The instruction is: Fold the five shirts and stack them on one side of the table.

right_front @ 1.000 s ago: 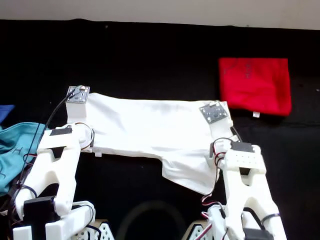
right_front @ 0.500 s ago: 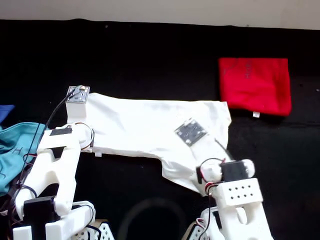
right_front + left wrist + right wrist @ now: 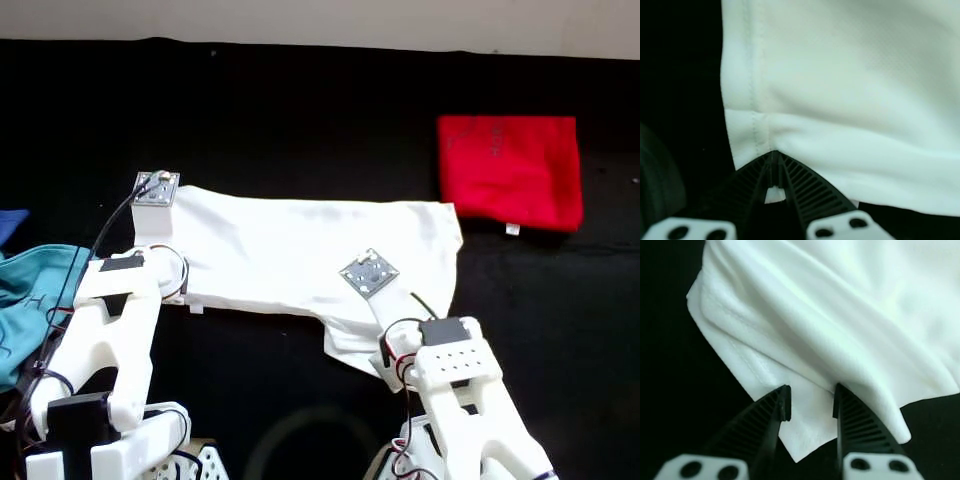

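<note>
white shirt (image 3: 300,250) lies at table (image 3: 300,120) centre, apparently part-folded. left gripper (image 3: 774,157) clenched on its 9 o'clock hem; right gripper (image 3: 811,400) released over its 5 o'clock corner. red shirt (image 3: 510,170) folded at 2 o'clock; teal heap (image 3: 30,290) at 9 o'clock unfolded.

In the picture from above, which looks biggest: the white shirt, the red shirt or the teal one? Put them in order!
1. white shirt, spread out.
2. red shirt, folded.
3. teal shirt, but the picture's edge cuts it off, so its real size is unsure.
</note>
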